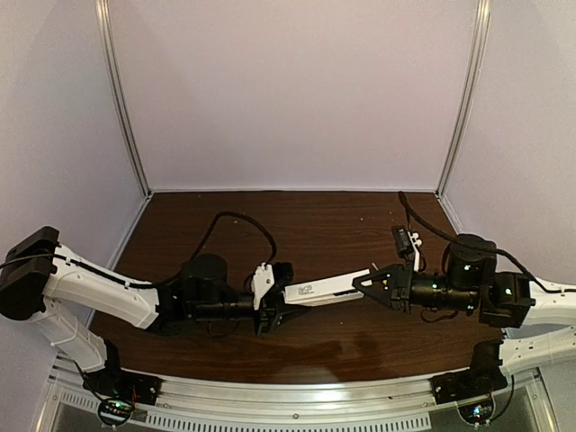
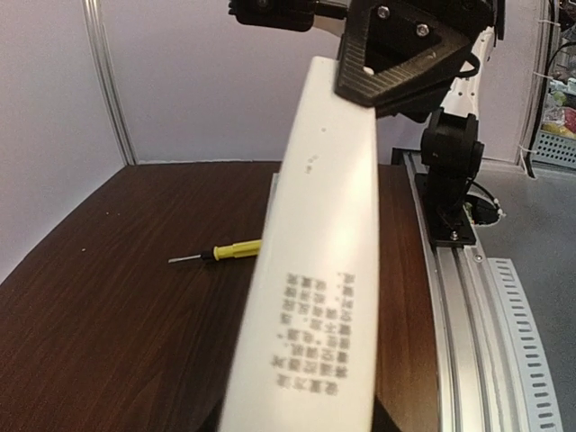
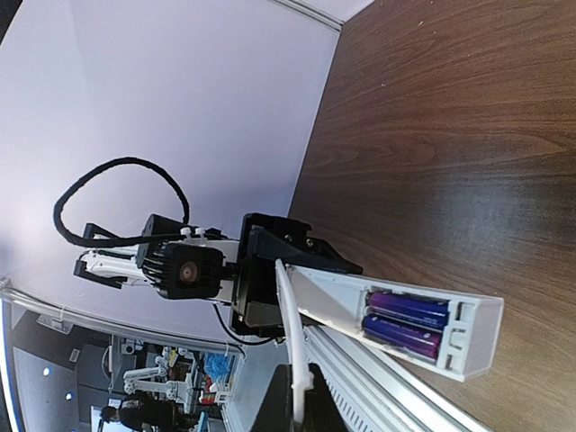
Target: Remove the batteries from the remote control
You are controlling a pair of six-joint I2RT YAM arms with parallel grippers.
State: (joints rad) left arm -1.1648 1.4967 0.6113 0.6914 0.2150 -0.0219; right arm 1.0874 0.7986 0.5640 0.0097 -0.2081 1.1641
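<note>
The white remote control (image 3: 337,297) hangs level above the table between both arms. Its battery bay is open, and the two purple batteries (image 3: 407,320) lie side by side inside it. My left gripper (image 1: 273,304) is shut on the remote's left end. My right gripper (image 3: 301,409) is shut on the thin white cover strip (image 3: 288,328), which bows away from the remote body. In the left wrist view a white printed face (image 2: 315,270) fills the middle and runs up to the right gripper (image 2: 396,54). Whether that face is the remote or its cover I cannot tell.
A yellow-handled screwdriver (image 2: 229,251) lies on the brown table (image 1: 297,225), beneath and beside the held remote. Pale walls enclose the table on three sides. An aluminium rail (image 1: 288,396) runs along the near edge, with the arm bases on it.
</note>
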